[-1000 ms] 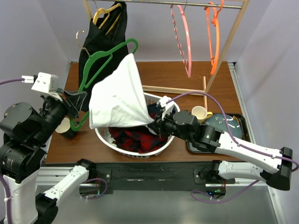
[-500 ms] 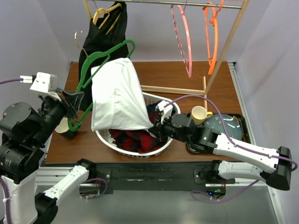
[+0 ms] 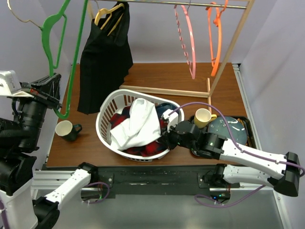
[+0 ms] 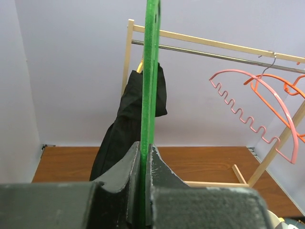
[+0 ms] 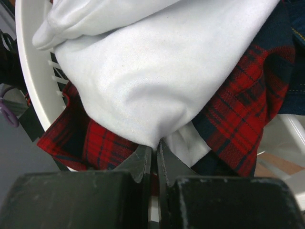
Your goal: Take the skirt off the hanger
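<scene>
The white skirt lies crumpled in the white laundry basket, off the green hanger. My left gripper is shut on the hanger's shoulder arm and holds it high at the far left, bare. In the left wrist view the hanger rises straight up from between the shut jaws of the left gripper. My right gripper sits at the basket's right rim, shut on a fold of the skirt. The wrist view shows white cloth pinched at the tips of the right gripper.
Red plaid clothes lie under the skirt in the basket. A black garment on a yellow hanger, a pink hanger and an orange hanger hang on the wooden rack. A dark mug stands left; a cream cup and dark tray stand right.
The left gripper swung the green hanger up and to the left, out of the skirt. The skirt dropped into the basket, its edge still held by the right gripper.
</scene>
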You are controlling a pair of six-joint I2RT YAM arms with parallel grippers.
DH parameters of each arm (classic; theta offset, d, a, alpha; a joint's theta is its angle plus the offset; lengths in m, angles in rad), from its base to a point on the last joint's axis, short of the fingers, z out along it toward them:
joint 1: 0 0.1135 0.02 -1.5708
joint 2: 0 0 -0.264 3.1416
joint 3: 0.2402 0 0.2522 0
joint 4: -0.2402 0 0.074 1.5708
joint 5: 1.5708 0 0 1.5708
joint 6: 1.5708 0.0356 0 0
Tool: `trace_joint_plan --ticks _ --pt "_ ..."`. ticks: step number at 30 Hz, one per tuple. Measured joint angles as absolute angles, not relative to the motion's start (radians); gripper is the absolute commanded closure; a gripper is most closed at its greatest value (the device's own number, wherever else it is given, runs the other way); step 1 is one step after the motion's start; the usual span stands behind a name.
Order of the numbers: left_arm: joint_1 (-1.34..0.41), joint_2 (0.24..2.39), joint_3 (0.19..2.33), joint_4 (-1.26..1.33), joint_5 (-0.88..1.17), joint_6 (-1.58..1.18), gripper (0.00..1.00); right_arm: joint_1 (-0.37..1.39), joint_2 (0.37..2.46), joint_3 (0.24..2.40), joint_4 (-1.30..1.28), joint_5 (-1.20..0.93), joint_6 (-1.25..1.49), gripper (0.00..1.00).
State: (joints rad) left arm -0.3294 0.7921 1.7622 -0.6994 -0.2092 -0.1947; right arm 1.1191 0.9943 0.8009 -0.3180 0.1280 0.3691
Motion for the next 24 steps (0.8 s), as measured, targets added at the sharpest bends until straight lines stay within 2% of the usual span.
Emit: trace_joint_plan --ticks 2,4,8,11,18,24 --pt "-0.329 0.793 1.758 -0.697 -0.213 -0.195 1.0 1.119 0.985 0.801 -0.321 0.128 0.374 0.76" --pt "-0.329 0.793 1.754 -0.696 -0.212 -0.194 1.0 1.119 0.976 0.801 -0.326 0.128 0.382 0.69" --pt "-0.329 0.793 1.74 -0.696 -0.208 -0.19 1.0 1.119 0.959 0.81 -0.349 0.127 0.39 0.44" --pt "-0.329 0.793 1.729 -0.696 -0.201 -0.187 1.0 1.119 0.95 0.833 -0.363 0.113 0.395 0.3" --pt "-0.329 0.792 1.72 -0.696 -0.156 -0.171 1.0 1.119 0.921 0.926 -0.366 0.092 0.399 0.27" --pt "-0.329 0.791 1.677 -0.68 -0.067 -0.172 1.0 1.119 1.022 0.995 -0.204 0.132 0.384 0.33"
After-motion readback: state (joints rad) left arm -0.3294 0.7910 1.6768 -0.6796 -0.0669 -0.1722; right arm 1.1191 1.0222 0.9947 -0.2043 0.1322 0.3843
